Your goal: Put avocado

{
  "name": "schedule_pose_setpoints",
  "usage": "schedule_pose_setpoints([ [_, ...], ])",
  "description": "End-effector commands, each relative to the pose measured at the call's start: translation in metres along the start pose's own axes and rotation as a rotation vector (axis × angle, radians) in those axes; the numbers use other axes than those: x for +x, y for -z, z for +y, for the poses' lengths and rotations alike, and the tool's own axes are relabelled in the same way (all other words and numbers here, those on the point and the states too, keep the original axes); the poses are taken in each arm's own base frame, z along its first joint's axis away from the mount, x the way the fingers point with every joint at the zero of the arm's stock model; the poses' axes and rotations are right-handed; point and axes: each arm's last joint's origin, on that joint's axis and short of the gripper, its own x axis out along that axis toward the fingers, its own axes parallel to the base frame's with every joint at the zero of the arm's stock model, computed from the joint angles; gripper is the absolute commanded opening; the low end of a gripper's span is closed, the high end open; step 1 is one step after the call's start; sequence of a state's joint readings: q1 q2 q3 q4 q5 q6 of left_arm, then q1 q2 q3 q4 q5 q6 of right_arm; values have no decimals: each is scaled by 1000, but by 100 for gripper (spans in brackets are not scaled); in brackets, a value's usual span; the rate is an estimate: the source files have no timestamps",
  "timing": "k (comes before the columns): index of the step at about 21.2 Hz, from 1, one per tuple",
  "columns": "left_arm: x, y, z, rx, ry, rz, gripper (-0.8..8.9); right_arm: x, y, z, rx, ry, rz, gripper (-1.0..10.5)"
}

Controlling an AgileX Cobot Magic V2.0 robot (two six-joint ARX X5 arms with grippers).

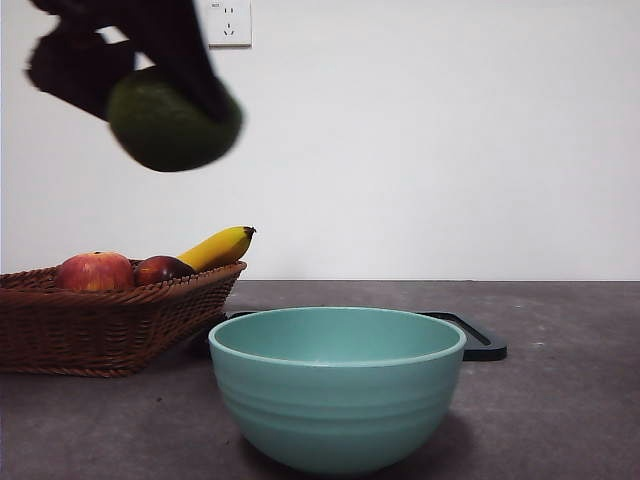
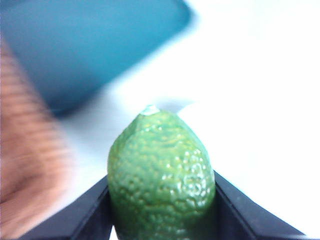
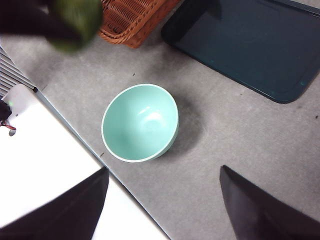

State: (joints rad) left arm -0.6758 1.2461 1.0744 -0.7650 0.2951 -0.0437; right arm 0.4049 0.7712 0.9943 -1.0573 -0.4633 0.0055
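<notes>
While the bowl (image 1: pixel 338 385) stands nearest on the table, the left gripper (image 1: pixel 150 75) hangs high above the basket (image 1: pixel 105 320) to the bowl's left, jaws pinching the avocado (image 1: pixel 172 122) — clear of everything. The right gripper (image 3: pixel 162 205) waits off to the side of the bowl, jaws spread.

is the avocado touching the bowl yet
Apart. Front view shows the avocado, held in the left gripper, high above the basket, clear air over the bowl.
</notes>
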Motion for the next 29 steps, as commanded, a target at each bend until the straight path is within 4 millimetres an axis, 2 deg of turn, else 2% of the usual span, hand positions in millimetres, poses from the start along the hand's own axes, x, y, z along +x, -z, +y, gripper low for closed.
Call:
schedule_pose_setpoints([
  [1,19,-7,-17,60,50,25,176,-3,-5,2,0,-1,-18,357],
  [4,50,-9,-30,111,74,70,176,-3,-4,2,8,15,-17,357],
  [9,103,-4,-37,157,8,171,176,-3,-4,2,8,15,-17,357],
  [13,130,2,-40,175,6,220,176,-3,-5,2,6,15,-18,357],
  [20,153,9,-41,200,4,272,192,-3,-5,2,6,15,-18,357],
  [23,154,10,-43,202,6,280,314,-3,-5,2,6,15,-18,357],
  [29,149,4,-50,186,9,285,317,-3,-5,2,6,15,-18,357],
])
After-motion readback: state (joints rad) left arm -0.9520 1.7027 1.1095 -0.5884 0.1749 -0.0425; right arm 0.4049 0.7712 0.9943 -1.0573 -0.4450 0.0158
